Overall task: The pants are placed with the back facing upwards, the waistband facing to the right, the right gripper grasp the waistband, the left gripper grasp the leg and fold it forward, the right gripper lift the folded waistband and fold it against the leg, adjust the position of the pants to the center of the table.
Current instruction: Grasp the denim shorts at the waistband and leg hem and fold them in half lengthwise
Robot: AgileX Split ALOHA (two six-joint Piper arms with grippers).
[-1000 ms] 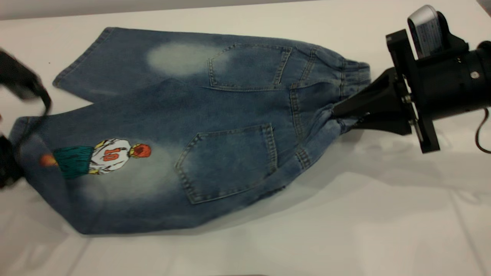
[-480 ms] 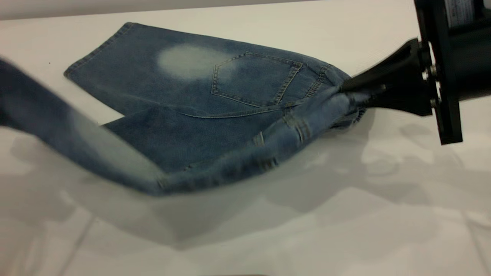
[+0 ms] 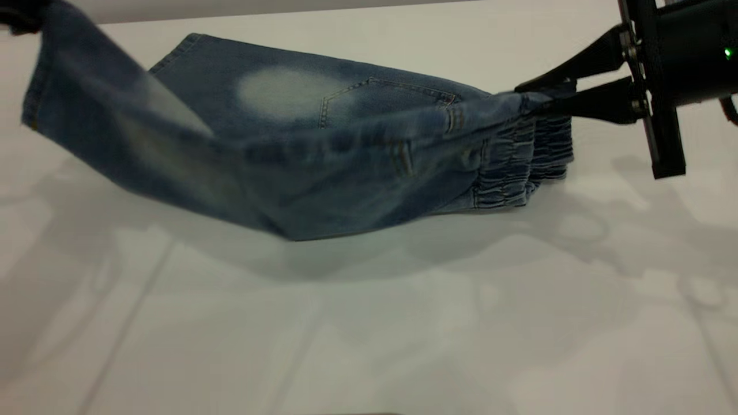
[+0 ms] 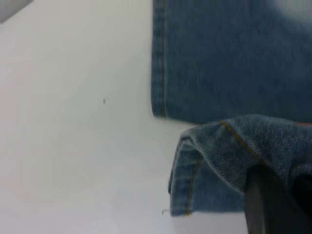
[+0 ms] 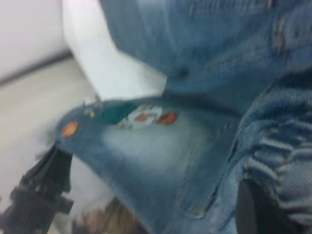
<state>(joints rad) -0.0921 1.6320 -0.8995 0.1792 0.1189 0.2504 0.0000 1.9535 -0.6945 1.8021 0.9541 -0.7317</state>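
The blue denim pants [image 3: 300, 173] hang stretched between both grippers above the white table [image 3: 369, 334]. The near leg [image 3: 115, 127] is raised and turned over, so its printed side [image 5: 141, 117] faces away from the exterior view. The far leg [image 3: 277, 92] with its pale patch still lies flat behind it. At the upper right, my right gripper [image 3: 533, 97] is shut on the ruffled waistband [image 3: 519, 167], whose gathers bunch beside its finger [image 5: 253, 209]. My left gripper [image 3: 17, 14], at the top left corner, is shut on the raised leg's hem [image 4: 229, 156].
The far leg's hem [image 4: 161, 63] lies flat on the table below the left gripper. In front of the pants the table shows only faint creases and shadows. Its far edge [image 3: 288, 8] runs just behind the pants.
Both grippers have risen and moved toward the far side, taking the near leg and waistband off the table. The print has turned out of the exterior view.
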